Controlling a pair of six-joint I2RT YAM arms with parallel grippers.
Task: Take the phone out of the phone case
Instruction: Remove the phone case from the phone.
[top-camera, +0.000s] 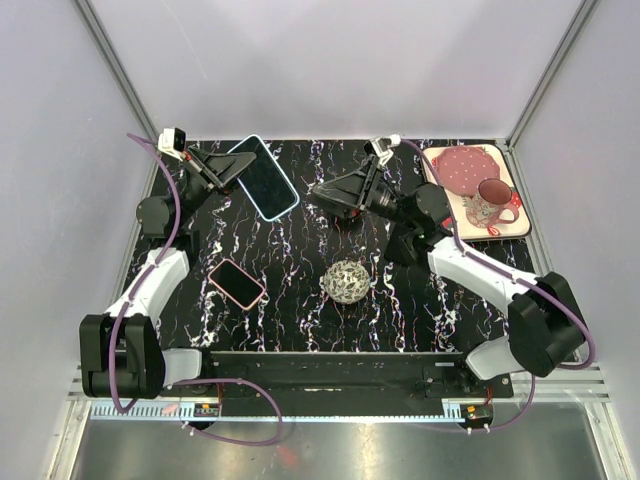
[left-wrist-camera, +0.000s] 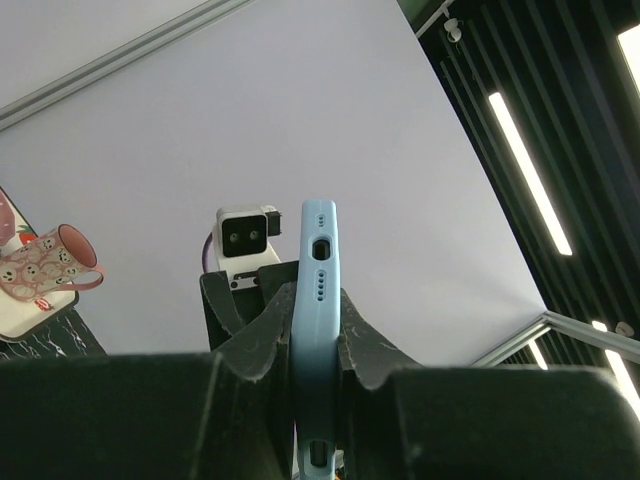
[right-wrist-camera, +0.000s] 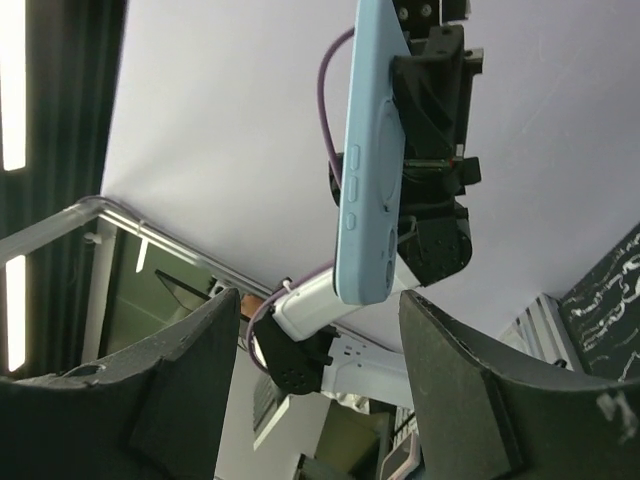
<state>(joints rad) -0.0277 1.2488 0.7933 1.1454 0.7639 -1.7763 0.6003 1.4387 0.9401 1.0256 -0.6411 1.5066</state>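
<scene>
While the left gripper (top-camera: 235, 168) holds the phone (top-camera: 265, 180) up off the table (top-camera: 290, 255) at the far left, its fingers are clamped on the 2 flat faces of the blue case (left-wrist-camera: 318, 250), and the phone sits inside that case. From above, the case's long axis runs from far-left to near-right, with the dark screen facing up and toward the camera.

My right gripper (top-camera: 335, 198) is the free one. It sits just to the right of the case, apart from it and pointed at it. Its fingers (right-wrist-camera: 190, 370) stand wide apart with nothing between them. Through the right wrist camera the case hangs ahead of and above the fingers, long axis near upright, with the button edge toward me. It is not yet inside the gap.

I judge the next move is for the right arm to close in on the free end and peel or push there. The clamped faces belong to the left arm.

Room is fair. The air between the 2 grippers is open. A ball (top-camera: 347, 282) and a pink item (top-camera: 237, 283) lie on the table below, nearer me. The tray (top-camera: 455, 205) with a mug (top-camera: 490, 203) sits behind the right arm, well apart.
</scene>
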